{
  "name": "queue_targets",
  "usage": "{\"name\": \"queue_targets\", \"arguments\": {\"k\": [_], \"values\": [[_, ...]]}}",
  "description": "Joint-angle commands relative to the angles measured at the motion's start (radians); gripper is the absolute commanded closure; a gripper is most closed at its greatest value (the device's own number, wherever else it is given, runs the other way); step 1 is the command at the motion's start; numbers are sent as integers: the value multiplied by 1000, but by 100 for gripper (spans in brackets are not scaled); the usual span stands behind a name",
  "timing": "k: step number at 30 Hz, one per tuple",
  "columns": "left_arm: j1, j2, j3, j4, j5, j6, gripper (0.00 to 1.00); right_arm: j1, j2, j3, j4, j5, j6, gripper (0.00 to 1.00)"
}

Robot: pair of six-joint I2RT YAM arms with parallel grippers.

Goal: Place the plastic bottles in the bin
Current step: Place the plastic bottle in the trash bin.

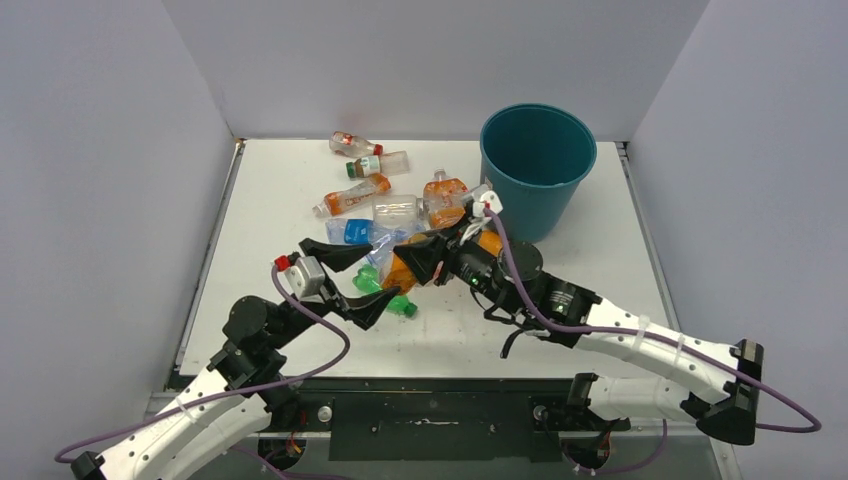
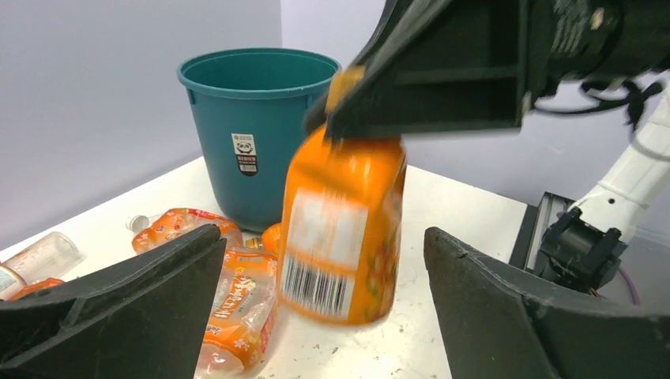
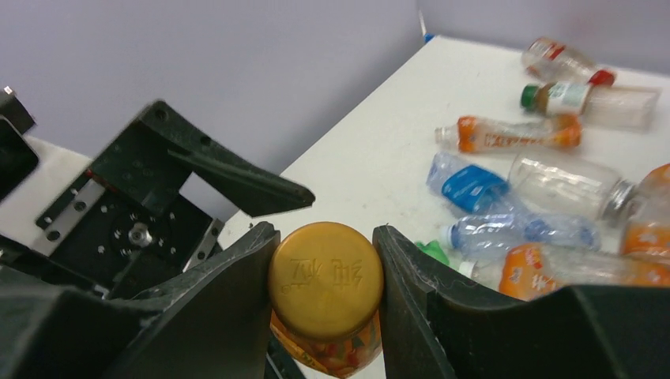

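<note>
glossy orange plastic bottle (image 2: 340,237); smooth teal plastic bin (image 2: 237,110); matt white table (image 1: 620,250).

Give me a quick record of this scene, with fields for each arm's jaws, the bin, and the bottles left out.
right jaws: shut on the gold cap of the orange bottle
left jaws: open wide, clear of that bottle
bin: upright at the far right of the table, no bottle visible inside
loose bottles: several lying on the table, left of the bin
</note>
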Motion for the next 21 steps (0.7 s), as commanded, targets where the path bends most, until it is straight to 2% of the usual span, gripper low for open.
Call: {"name": "queue_targets", "arguments": {"k": [1, 3, 7, 9, 10, 12, 16, 19, 21], "values": [[3, -22, 10, 48, -71, -13, 4, 1, -94, 215, -173, 184, -185, 95], [2, -29, 11, 40, -98, -12, 4, 0, -87, 311, -296, 305, -274, 95], [3, -36, 22, 7, -188, -6, 4, -10, -12, 470, -404, 655, -462, 95], [2, -29, 36, -23, -272, -4, 4, -63, 44, 507, -403, 835, -547, 95], [3, -25, 44, -42, -352, -6, 4, -125, 68, 518, -410, 854, -548, 95], [6, -16, 63, -95, -483, -13, 4, -323, 88, 530, -448, 718, -411, 95], [12, -10, 82, -162, -695, -32, 4, -697, 109, 471, -407, 418, -164, 95], [13, -10, 89, -187, -754, -41, 4, -828, 140, 390, -282, 351, -66, 95], [14, -8, 90, -189, -759, -44, 4, -872, 165, 328, -181, 341, -36, 95]]}}
